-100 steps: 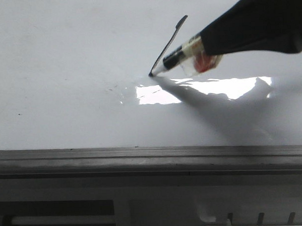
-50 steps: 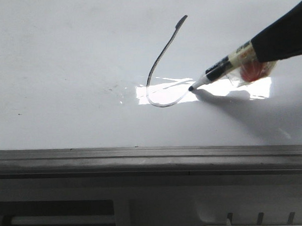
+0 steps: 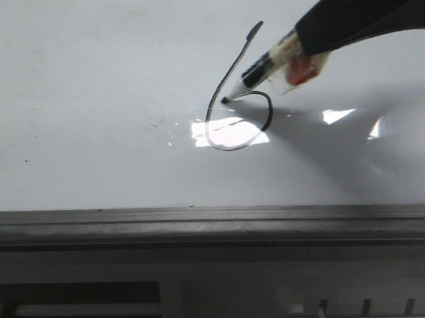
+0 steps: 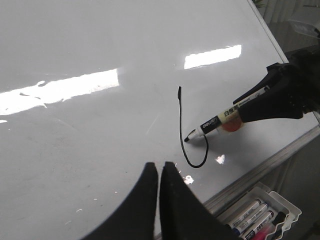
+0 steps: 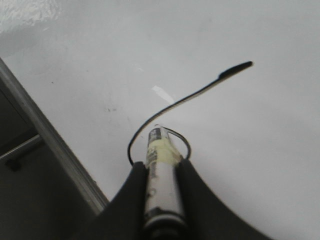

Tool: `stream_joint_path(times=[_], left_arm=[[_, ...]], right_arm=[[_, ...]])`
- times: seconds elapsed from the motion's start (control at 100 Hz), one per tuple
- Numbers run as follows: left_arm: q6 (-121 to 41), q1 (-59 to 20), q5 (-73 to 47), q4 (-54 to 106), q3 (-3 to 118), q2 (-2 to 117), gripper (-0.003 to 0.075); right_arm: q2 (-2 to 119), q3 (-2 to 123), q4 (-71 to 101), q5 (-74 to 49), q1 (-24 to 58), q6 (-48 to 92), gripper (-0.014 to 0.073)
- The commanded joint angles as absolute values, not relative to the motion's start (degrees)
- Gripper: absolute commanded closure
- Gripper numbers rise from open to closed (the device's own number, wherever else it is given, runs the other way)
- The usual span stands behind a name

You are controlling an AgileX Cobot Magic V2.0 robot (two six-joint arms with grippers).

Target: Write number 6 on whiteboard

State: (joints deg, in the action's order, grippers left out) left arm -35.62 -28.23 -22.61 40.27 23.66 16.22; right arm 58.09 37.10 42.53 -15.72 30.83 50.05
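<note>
Nearly closed loop of the 6 (image 3: pixel 237 109) on the whiteboard (image 3: pixel 91 79), marker (image 3: pixel 265 70) clamped in right gripper (image 5: pixel 162 172), tip on the line just ahead of its jaws, left gripper (image 4: pixel 159 172) shut, empty, loop just beyond.

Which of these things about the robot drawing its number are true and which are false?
1. The right gripper is holding a marker. True.
2. The loop of the number 6 is nearly closed, with the marker tip close to the stem. True.
3. The left gripper is holding a marker too. False: its fingers are pressed together with nothing between them.
4. The number is drawn in red ink. False: the line is black.
5. Spare markers lie in a tray just off the edge of the whiteboard. True, seen in the left wrist view.
</note>
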Motion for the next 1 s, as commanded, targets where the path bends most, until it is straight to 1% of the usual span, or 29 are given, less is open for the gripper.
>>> stream_joint_path(times=[0.0,0.21,0.28,0.36,0.44,0.59,0.75,0.79,0.84,0.91,0.96,0.99], left_arm=[[-35.15,-28.02,-19.37,41.88,25.18,16.61,0.0739],[-35.15,-28.02,-19.47,41.88,25.18,16.61,0.0739],[-35.15,-28.02,-19.47,41.88,25.18,16.61,0.0739],[-35.15,-28.02,-19.74,41.88,25.18,16.61,0.0739],[-35.15,-28.02,-19.71,41.88,25.18,16.61,0.0739],[-35.15,-28.02,-18.09,41.88,25.18,16.61,0.0739],[-35.15,-28.02,-18.42,41.98,25.18,16.87,0.0734],[-35.15,-28.02,-19.84,41.98,25.44,17.48,0.0713],[-35.54,-28.02,-22.32,41.98,26.18,18.80,0.0659],[-37.72,-28.02,-26.88,41.98,28.06,21.93,0.0531],[-39.31,-28.02,-29.87,41.98,29.73,24.91,0.0406],[-40.16,-28.02,-31.47,41.98,30.85,27.29,0.0351]], right_arm=[[60.30,38.52,42.09,-9.97,33.15,50.77,0.0646],[60.45,38.91,42.09,-9.56,33.53,50.77,0.0647],[57.40,41.62,42.09,-14.36,34.25,50.77,0.0647],[52.87,47.91,42.09,-22.80,35.60,51.52,0.0647],[49.19,54.48,41.71,-27.97,36.58,52.16,0.0647],[46.79,60.43,38.63,-28.86,36.58,52.16,0.0647],[46.90,59.62,38.38,-31.00,36.47,52.16,0.0647],[47.49,59.00,38.38,-31.87,36.47,52.16,0.0647],[48.29,58.28,38.38,-32.76,36.47,52.06,0.0647],[49.76,57.12,38.38,-33.98,36.47,52.06,0.0647],[51.14,56.87,38.38,-35.36,36.47,52.06,0.0647],[52.03,56.87,38.25,-36.76,36.47,52.06,0.0647]])
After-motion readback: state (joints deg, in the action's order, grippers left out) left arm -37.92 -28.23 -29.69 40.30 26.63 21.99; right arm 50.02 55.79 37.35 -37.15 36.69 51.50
